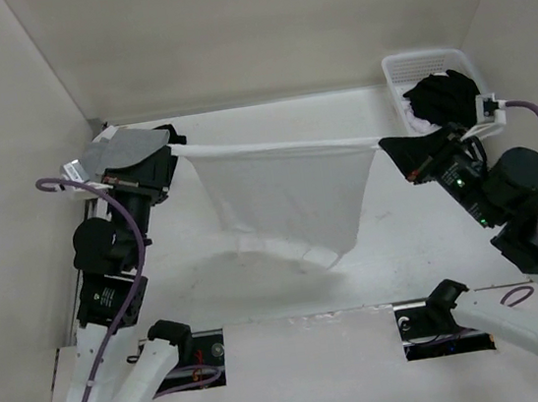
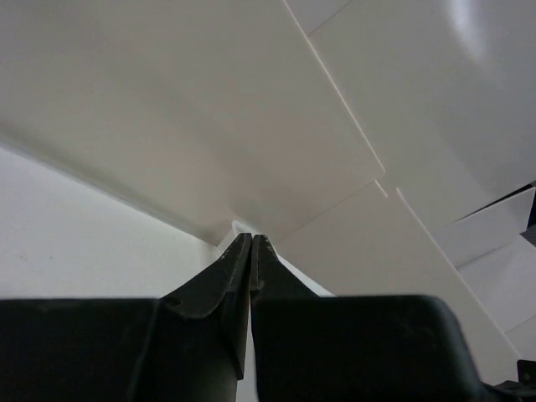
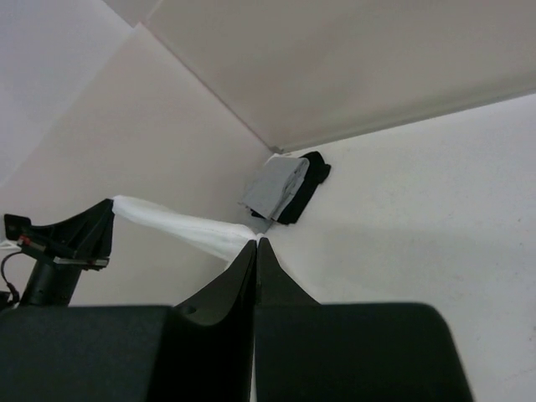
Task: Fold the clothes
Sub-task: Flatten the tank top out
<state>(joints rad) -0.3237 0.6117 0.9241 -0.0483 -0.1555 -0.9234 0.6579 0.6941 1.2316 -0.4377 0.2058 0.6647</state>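
The clothes [image 1: 284, 199], a thin white tank top, hang stretched in the air between both arms, the lower part drooping toward the table. My left gripper [image 1: 171, 149] is shut on the top left corner; my right gripper [image 1: 380, 143] is shut on the top right corner. The taut upper edge runs straight between them. In the right wrist view the white fabric [image 3: 180, 224] stretches leftward from my shut right gripper [image 3: 255, 241] to the left arm. In the left wrist view a sliver of white cloth [image 2: 241, 226] shows at the tip of my shut left gripper [image 2: 251, 237].
A grey and black garment stack [image 1: 125, 148] lies at the back left corner, seen also in the right wrist view as a garment stack [image 3: 285, 188]. A white basket [image 1: 401, 74] with a black bundle [image 1: 442, 97] stands at the back right. Enclosure walls surround the table.
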